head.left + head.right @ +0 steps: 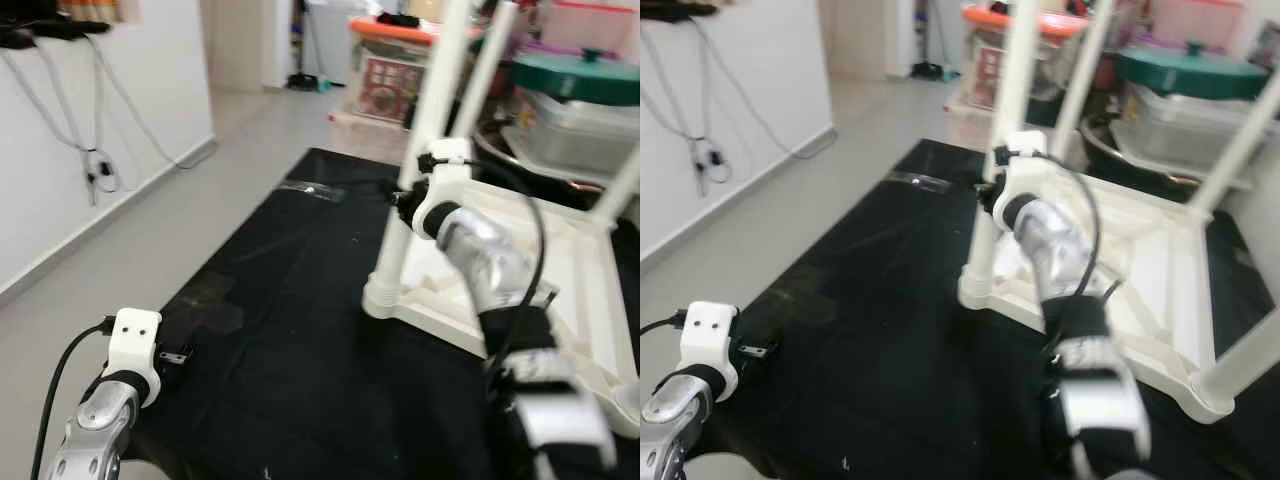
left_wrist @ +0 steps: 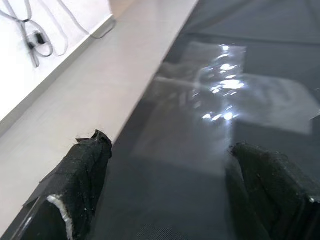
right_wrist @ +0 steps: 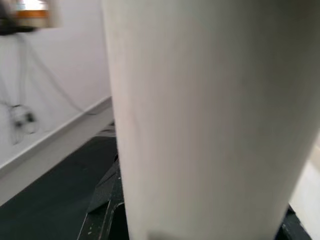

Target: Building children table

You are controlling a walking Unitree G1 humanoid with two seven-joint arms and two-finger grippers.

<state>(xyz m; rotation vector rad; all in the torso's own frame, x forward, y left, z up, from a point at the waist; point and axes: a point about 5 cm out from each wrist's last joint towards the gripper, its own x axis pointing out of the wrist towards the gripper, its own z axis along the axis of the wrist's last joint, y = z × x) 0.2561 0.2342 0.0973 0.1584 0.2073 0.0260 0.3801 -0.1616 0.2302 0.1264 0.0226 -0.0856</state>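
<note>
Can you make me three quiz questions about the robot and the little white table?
1. True or false: the white table is lying upside down on the black mat, its legs pointing up.
2. The right gripper is at: A) a white table leg, B) the green lid, C) the wall cables.
3. Fill in: the left gripper hovers above the black ____ with its fingers apart.

Key: 1 true; 2 A; 3 mat.
</note>
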